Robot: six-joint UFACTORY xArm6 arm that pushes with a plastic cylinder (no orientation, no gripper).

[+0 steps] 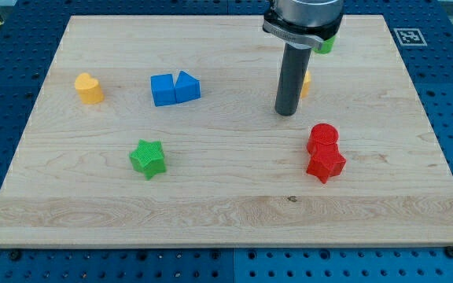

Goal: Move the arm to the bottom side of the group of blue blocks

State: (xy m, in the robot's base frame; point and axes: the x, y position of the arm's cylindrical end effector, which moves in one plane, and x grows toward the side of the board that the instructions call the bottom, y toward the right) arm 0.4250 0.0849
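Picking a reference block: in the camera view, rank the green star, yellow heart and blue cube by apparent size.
1. Green star, though it sits nearer the view's bottom, which may inflate it.
2-3. Blue cube and yellow heart look alike; I can't rank them.

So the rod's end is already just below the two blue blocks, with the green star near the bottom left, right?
Not quite. In the camera view my tip sits well to the view's right of the blue cube and blue triangular block, not below them. The green star is indeed lower left.

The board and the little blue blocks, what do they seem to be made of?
The board looks like pale, matte wood: grain lines and a small knot show. The two touching blue blocks look like matte plastic, possibly 3D-printed, given their faintly ribbed surfaces. My tip is a dark rod; material unclear.
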